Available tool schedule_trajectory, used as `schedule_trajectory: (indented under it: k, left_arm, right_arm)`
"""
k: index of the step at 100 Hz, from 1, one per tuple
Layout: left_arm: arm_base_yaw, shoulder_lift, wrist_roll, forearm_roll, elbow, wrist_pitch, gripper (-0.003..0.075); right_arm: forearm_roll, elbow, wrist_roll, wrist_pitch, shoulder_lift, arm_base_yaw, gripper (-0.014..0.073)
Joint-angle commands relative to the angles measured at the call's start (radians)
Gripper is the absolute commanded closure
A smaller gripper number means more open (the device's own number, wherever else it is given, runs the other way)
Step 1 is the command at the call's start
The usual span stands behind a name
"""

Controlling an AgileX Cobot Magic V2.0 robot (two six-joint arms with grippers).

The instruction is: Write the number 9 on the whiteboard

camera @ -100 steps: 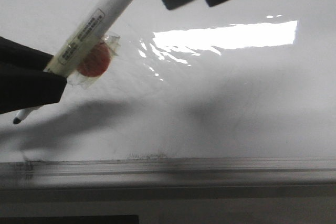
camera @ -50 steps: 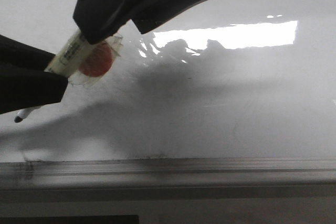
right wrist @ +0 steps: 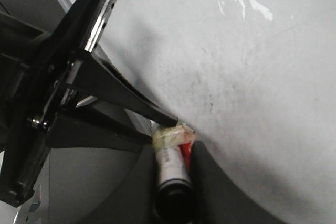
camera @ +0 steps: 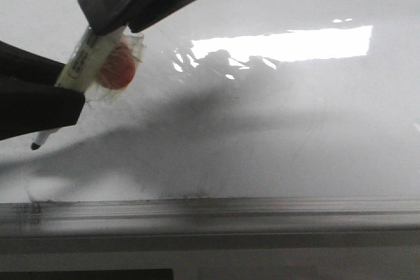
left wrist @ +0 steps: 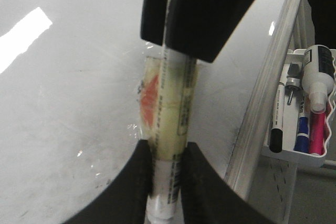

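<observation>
The whiteboard (camera: 295, 129) was glossy white with faint grey smudges, and its rail (camera: 262, 214) was grey. The marker (left wrist: 170, 114) had a white barrel with black print, wrapped in clear yellowish tape over an orange-red disc (camera: 117, 68). Both grippers were black. In the white tray (left wrist: 294, 156) stood black (left wrist: 276, 129), blue (left wrist: 302, 129) and pink (left wrist: 316, 129) markers.

We seem to be in an office, classroom or lab. A large glossy whiteboard (camera: 275, 129) fills most of the front view, with a grey metal rail (camera: 216, 211) along its near edge and a bright ceiling-light reflection (camera: 289, 42) on it. Beside the board, the left wrist view shows a white holder (left wrist: 302, 153) with markers (left wrist: 303, 129) and a bottle (left wrist: 317, 72).
</observation>
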Motion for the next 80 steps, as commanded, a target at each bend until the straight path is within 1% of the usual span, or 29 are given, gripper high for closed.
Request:
schedule_trajectory:
  k: [1,8,14,22,41,47,53,58,65,80]
  left_arm:
    - [0.001,-0.009,-0.026,-0.046,-0.034,-0.055,0.0601]
    - [0.002,-0.011,-0.026,-0.07,-0.034,-0.055,0.0531]
    - [0.013,-0.017,-0.026,-0.119,-0.034,-0.049,0.0507]
    - [0.035,-0.046,-0.026,-0.176,-0.034,-0.019,0.0507]
    - [0.096,-0.171,-0.026,-0.187,-0.034,-0.002,0.0507]
    - [0.112,-0.217,-0.026,-0.223,-0.034,0.008,0.0507]
    - [0.123,-0.255,-0.026,-0.253,-0.034,0.047,0.0507]
    - [0.127,-0.279,-0.026,-0.254,-0.034,0.08,0.0507]
    - [0.127,-0.302,-0.026,-0.254,-0.034,0.111,0.0507]
    - [0.127,-0.322,-0.026,-0.279,-0.034,0.102,0.0507]
  right_arm:
    - [-0.057,-0.031,-0.003,-0.057,-0.017,-0.013,0.0664]
    - [-0.057,-0.031,-0.003,-0.057,-0.017,-0.013,0.0664]
    - [-0.057,-0.031,-0.003,-0.06,-0.025,-0.013,0.0664]
    - [-0.057,-0.031,-0.003,-0.06,-0.039,-0.013,0.0664]
    - [-0.071,-0.031,-0.003,0.014,-0.13,-0.015,0.0662]
    - [-0.095,-0.031,0.0,0.036,-0.168,-0.015,0.0654]
    - [-0.104,-0.031,0.024,0.057,-0.198,-0.024,0.0654]
    - [-0.108,-0.031,0.055,0.068,-0.218,-0.044,0.0654]
    - [-0.112,-0.031,0.06,0.075,-0.237,-0.08,0.0654]
    - [-0.114,-0.052,0.067,0.075,-0.251,-0.166,0.0654]
